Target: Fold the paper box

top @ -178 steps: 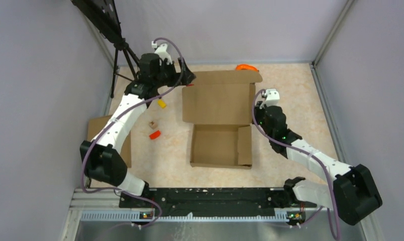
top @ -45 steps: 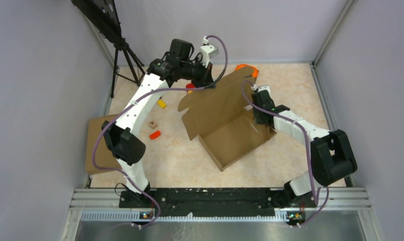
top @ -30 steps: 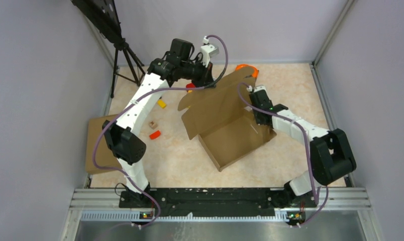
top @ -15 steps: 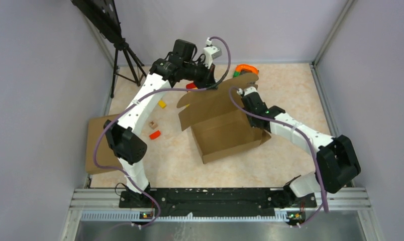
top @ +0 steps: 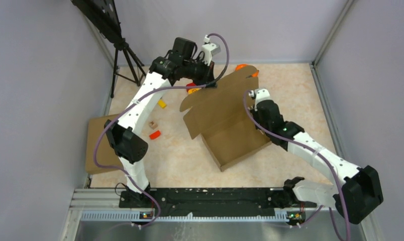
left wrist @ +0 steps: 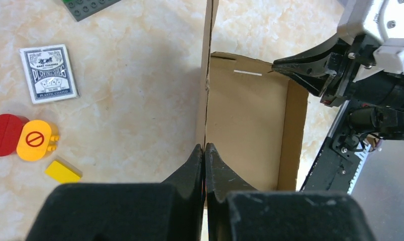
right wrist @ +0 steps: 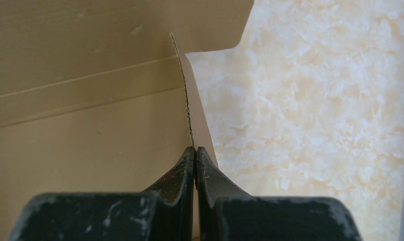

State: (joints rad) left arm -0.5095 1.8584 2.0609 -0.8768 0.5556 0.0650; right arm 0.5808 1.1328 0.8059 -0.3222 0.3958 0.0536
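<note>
Overhead first: paper box (top: 237, 145) skewed near the middle of the table (top: 300, 95), shallow tray open toward the near edge, broad lid (top: 217, 105) standing up on the far side. Left gripper (top: 210, 85) pinched shut on the lid's top rim. Right gripper (top: 263, 118) clamped on a side flap (right wrist: 195, 118) at the box's right end. Probably midway through closing the lid. Best done by swinging the rim in an arc about the scored hinge, never pulling straight, to avoid skidding the light tray over the smooth surface. Meanwhile, steer the flap inward, ready to slip inside the tray wall.

Next, left wrist: black jaws closed flat on a thin brown panel seen edge-on, tray interior to the right, right gripper's pointed tips by the end wall. Playing-card pack (left wrist: 48, 73), rounded yellow brick (left wrist: 36, 140) and small yellow block (left wrist: 63, 171) lying apart on marbled beige.

Lastly, right wrist: jaws shut on the flap's raw edge, fluting showing. Matte kraft card, crisp pressed creases, rounded tab corner above.
</note>
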